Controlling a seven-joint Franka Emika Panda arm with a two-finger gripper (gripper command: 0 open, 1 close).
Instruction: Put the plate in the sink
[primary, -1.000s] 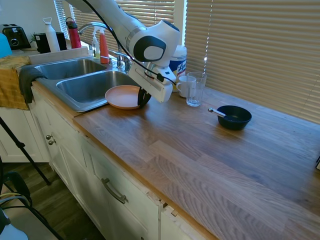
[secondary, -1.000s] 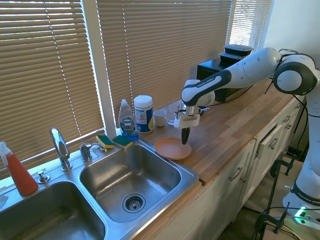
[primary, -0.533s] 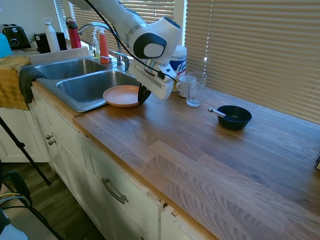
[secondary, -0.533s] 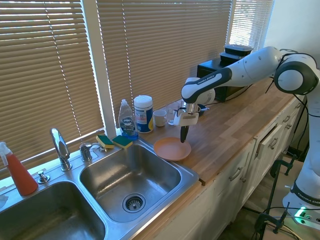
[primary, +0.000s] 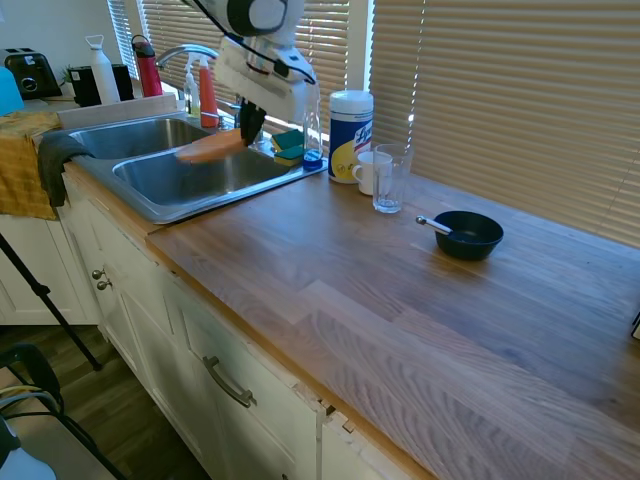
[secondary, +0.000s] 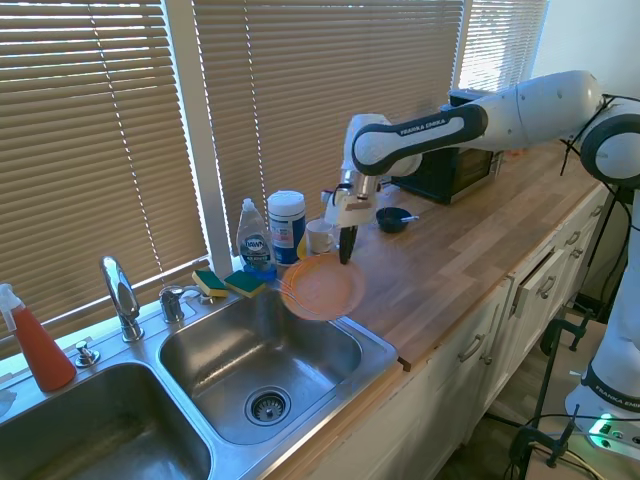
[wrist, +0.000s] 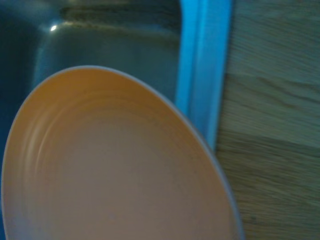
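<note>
The peach-orange plate (primary: 210, 147) (secondary: 320, 288) (wrist: 115, 170) hangs in the air over the right-hand basin of the steel sink (primary: 190, 175) (secondary: 255, 355), tilted and motion-blurred. My gripper (primary: 249, 127) (secondary: 346, 250) is shut on the plate's rim, fingers pointing down, above the basin's corner nearest the counter. In the wrist view the plate fills most of the picture, with the sink rim (wrist: 202, 75) and the wooden counter beside it.
Behind the sink stand a chrome faucet (secondary: 120, 295), sponges (secondary: 228, 283), a dish-soap bottle (secondary: 255, 240) and a wipes canister (primary: 350, 122). On the counter are a white cup (primary: 371, 170), a glass (primary: 390, 178) and a dark bowl with a spoon (primary: 466, 234). A red spray bottle (secondary: 38, 345) stands far left.
The gripper has lifted the plate off the counter edge and carried it up and over the sink basin; half a second ago the plate was still low at the sink's rim.
</note>
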